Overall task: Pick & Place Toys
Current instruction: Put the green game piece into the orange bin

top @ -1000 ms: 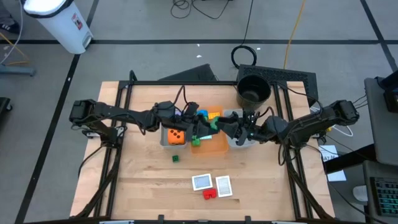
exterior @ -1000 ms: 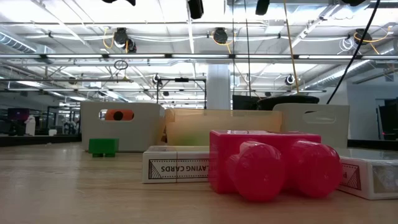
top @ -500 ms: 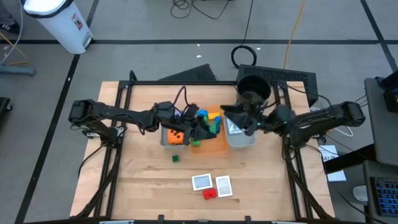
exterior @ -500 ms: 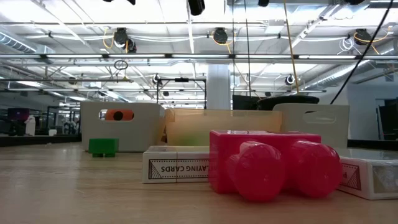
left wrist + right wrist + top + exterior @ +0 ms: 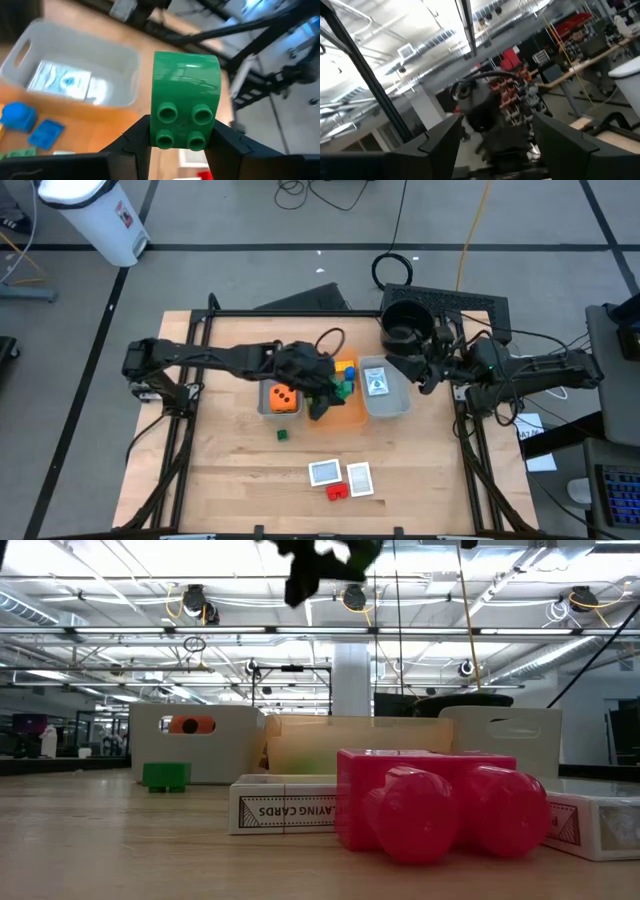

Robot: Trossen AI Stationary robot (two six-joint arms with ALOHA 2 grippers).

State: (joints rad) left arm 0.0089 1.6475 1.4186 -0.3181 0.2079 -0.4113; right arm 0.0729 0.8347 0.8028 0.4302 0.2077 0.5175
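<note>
My left gripper [image 5: 323,400] hangs over the orange tray [image 5: 350,418] and is shut on a green brick [image 5: 185,102]. It also shows at the top of the low view as my left gripper [image 5: 320,560]. Blue, yellow and green bricks [image 5: 340,375] lie in the orange tray. An orange die [image 5: 283,397] sits in the left grey tray. A whitish card [image 5: 376,382] lies in the right grey tray [image 5: 390,408]. My right gripper [image 5: 420,378] stands open by the black bucket [image 5: 405,330], touching nothing. A small green brick [image 5: 282,434], two cards [image 5: 324,472] and a red brick [image 5: 338,491] rest on the table. My left gripper pinches the green brick between its two fingers, one on each of two opposite sides [image 5: 153,134]. The studded face of the brick is turned toward the wrist camera. The brick is lifted clear, above the trays.
The black bucket stands at the table's far right, beside my right arm. The three trays sit side by side in the table's middle. Bare wood lies to the near left. In the low view the red brick [image 5: 430,805] and a card box [image 5: 285,810] stand close in front.
My right gripper has drawn back from over the right grey tray toward the table's right edge and up, and the card it hid now shows in that tray. My left gripper has turned and tipped above the orange tray, keeping the green brick.
</note>
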